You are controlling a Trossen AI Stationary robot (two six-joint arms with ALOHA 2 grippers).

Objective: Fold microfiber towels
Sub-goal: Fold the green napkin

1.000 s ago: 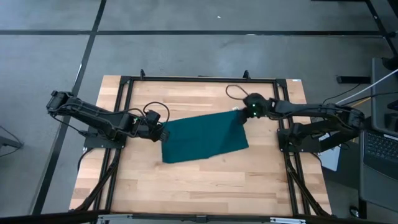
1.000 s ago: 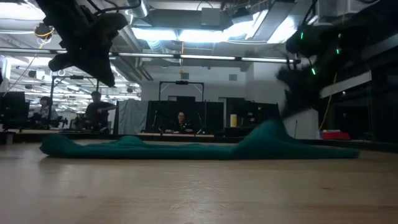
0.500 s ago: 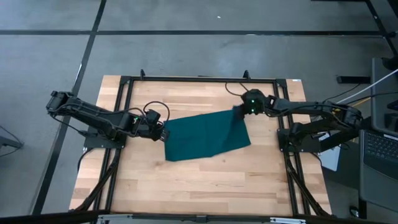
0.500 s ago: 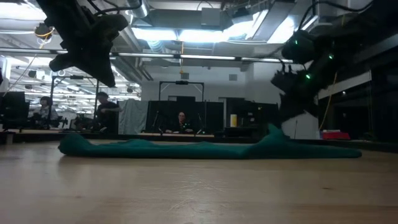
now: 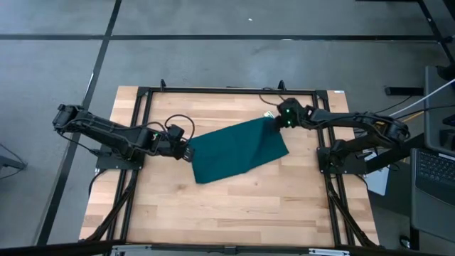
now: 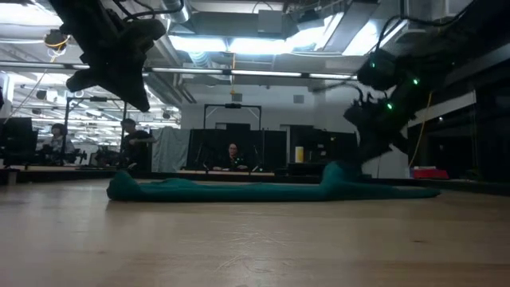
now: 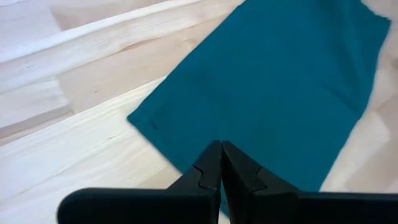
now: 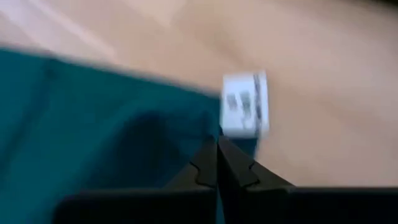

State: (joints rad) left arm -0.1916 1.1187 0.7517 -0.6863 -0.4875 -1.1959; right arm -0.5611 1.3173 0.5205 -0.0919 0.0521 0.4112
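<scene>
Towel (image 5: 239,150) spread flat mid-tabletop, skewed to edges. Far corner by white tag (image 8: 244,104) clamped in right gripper (image 5: 274,122), likely for dragging or straightening. Left gripper (image 5: 188,154) closed and empty above towel's left edge. Fold not yet made.

I am operating in an open-plan robotics lab or industrial workspace. Indicators: a light wooden table (image 5: 234,206) carrying a black metal frame (image 5: 227,90) stands on a grey concrete floor (image 5: 227,57) marked with dark lines. In the low view, the exposed ceiling (image 6: 239,16) shows ducts, pipes and strip lighting. Seated people (image 6: 232,155) work at desks beyond the table. A laptop (image 5: 434,171) sits at the table's right side.
</scene>
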